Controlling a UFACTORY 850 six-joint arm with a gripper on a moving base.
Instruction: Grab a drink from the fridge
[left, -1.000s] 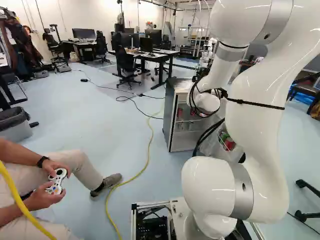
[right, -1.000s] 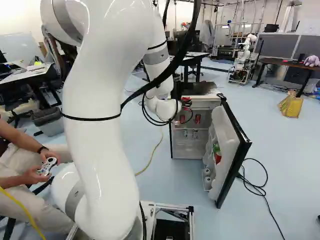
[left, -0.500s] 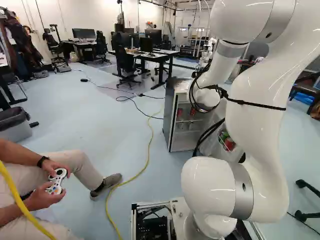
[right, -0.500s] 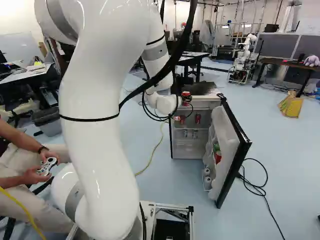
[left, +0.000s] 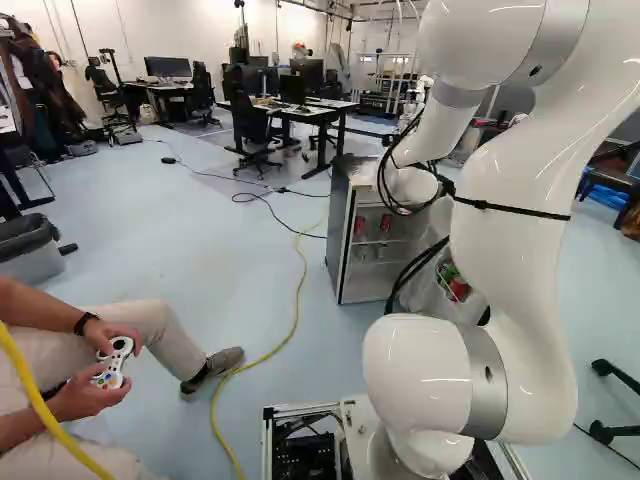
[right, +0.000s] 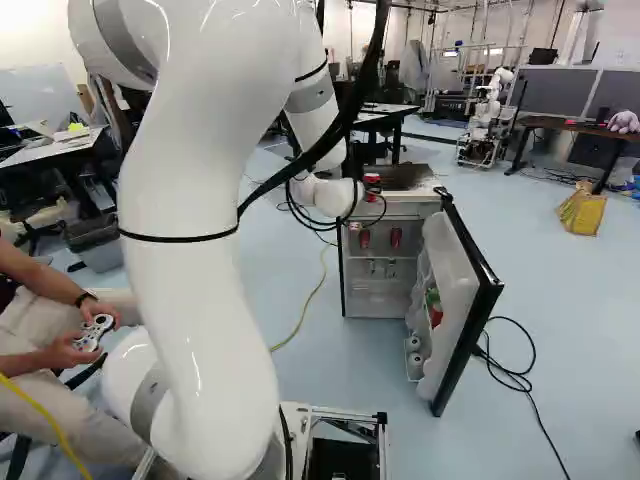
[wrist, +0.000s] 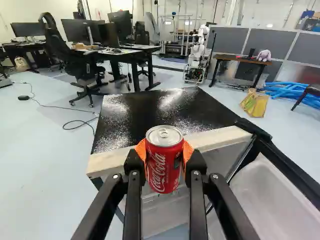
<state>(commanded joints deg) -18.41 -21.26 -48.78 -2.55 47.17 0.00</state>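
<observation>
Can (wrist: 164, 167): smooth red metal cylinder, silver lid, upright near the fridge's top front edge.
End effector (right: 372, 186): pinching the can between ridged orange pads (wrist: 140, 150).
Fridge (wrist: 135, 115): boxy, glossy black top, pale front rim; red cans (right: 396, 238) stand inside.
Door (right: 458, 290): swung open at the opening's right, white moulded inside, dark edge.
Floor (left: 230, 260): smooth, pale blue, crossed by a yellow cable (left: 300, 280).
Arm (right: 200, 260): glossy white, rounded, arching up, then sloping down towards the fridge.
</observation>
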